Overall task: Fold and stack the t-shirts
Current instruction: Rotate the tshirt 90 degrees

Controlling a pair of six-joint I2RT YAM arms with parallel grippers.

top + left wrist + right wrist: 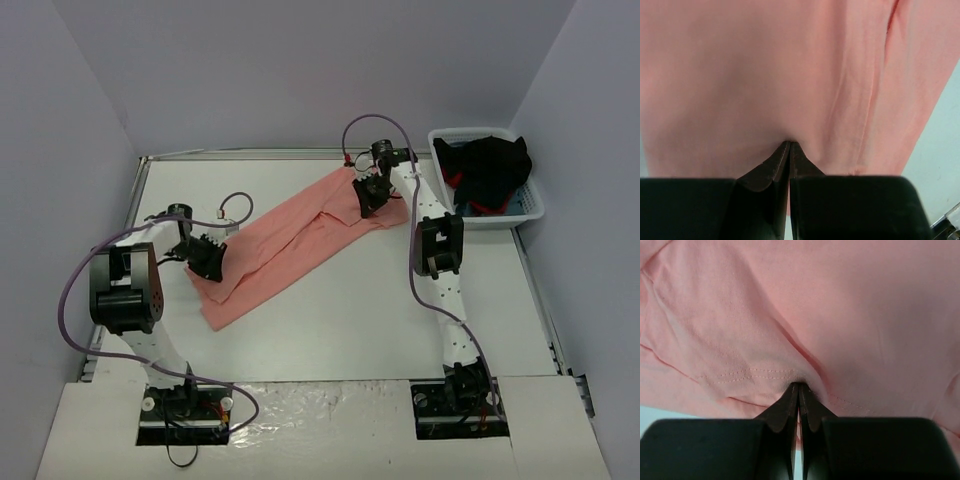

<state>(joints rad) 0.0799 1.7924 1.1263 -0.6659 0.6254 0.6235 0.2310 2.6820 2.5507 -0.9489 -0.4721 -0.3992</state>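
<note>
The t-shirt [290,245] is stretched diagonally on the table [380,320], its near-left end pinched by the closed left gripper [207,259] and its far-right end by the closed right gripper [368,197].

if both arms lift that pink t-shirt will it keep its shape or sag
Probably floppy: the t-shirt puckers where the left gripper and right gripper pinch it, so its middle would likely sag. It looks thin and light; pushed, it would probably bunch, not slide.
</note>
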